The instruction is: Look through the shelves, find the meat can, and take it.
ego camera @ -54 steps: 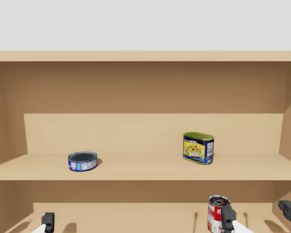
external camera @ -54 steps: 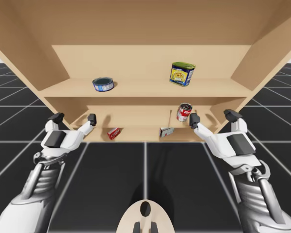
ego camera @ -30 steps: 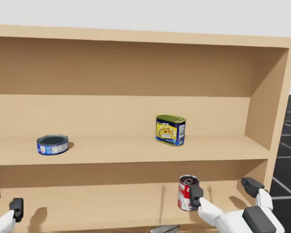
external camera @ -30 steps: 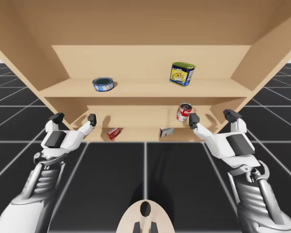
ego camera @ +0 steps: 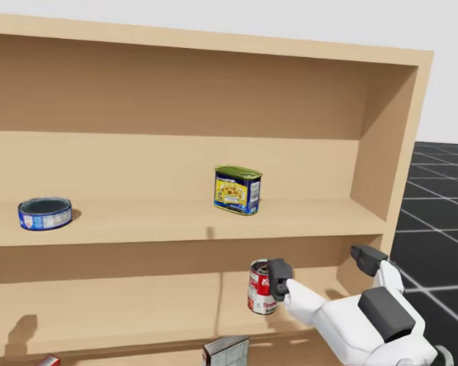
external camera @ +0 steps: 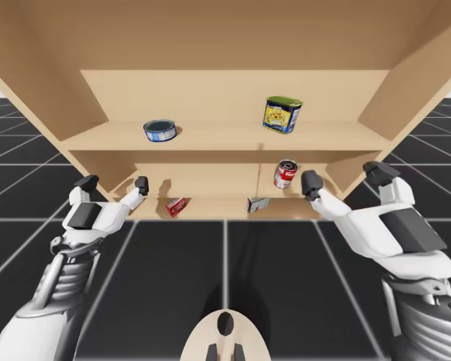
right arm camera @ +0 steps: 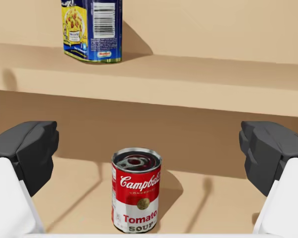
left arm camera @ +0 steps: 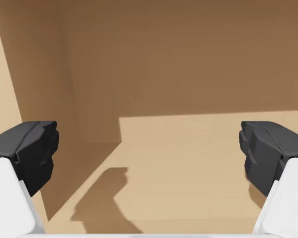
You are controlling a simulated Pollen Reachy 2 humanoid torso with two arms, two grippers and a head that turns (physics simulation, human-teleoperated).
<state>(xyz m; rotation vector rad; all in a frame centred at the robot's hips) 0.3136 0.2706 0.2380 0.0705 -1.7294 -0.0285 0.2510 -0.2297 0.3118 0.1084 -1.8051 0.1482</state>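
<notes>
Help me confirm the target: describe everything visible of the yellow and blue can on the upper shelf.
The can is a rounded-rectangular tin, taller than wide, with a green top, yellow front and blue sides, one bearing a barcode. It looks like printed metal, closed. It stands upright on the upper shelf, right of middle, turned slightly askew, touching only that shelf.
</notes>
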